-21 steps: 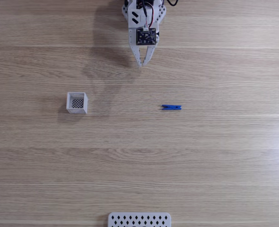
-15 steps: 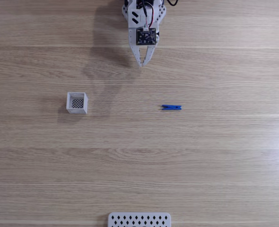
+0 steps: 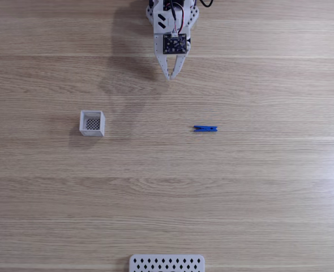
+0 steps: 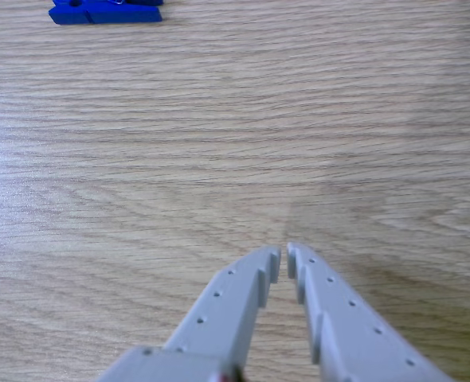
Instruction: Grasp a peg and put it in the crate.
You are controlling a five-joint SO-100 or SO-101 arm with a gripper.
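Gripper (image 4: 283,256) sits at the bottom edge of the other view, two grey fingers (image 4: 235,306) pointing up-frame, tips nearly together with only a thin slit between them. Nothing between the jaws. Bare wood-grain table (image 4: 219,159) under and ahead of the tips. Peg (image 4: 106,11), bright blue, lies flat at the top left of that view, long axis running left-right, well apart from the fingertips and partly cut by the frame edge.

Fixed view, bottom to top: white perforated panel (image 3: 166,263) with diamond holes at the bottom edge, centre. Wide stretch of table (image 3: 240,192) above it. Mid-frame, crate (image 3: 92,123) on the left, small white open-top square box, dark mesh floor visible, nothing seen inside. Peg (image 3: 205,128) on the right at roughly the same height in the frame, lying flat and horizontal, well apart from the crate. Gripper (image 3: 170,75) at top centre, tips pointing down-frame and pressed near together, hanging above and a bit left of the peg, clear of it. Small circuit board (image 3: 174,43) with wires on the arm body behind the fingers. Arm's shadow falls left of it on the wood, reaching toward the crate side.
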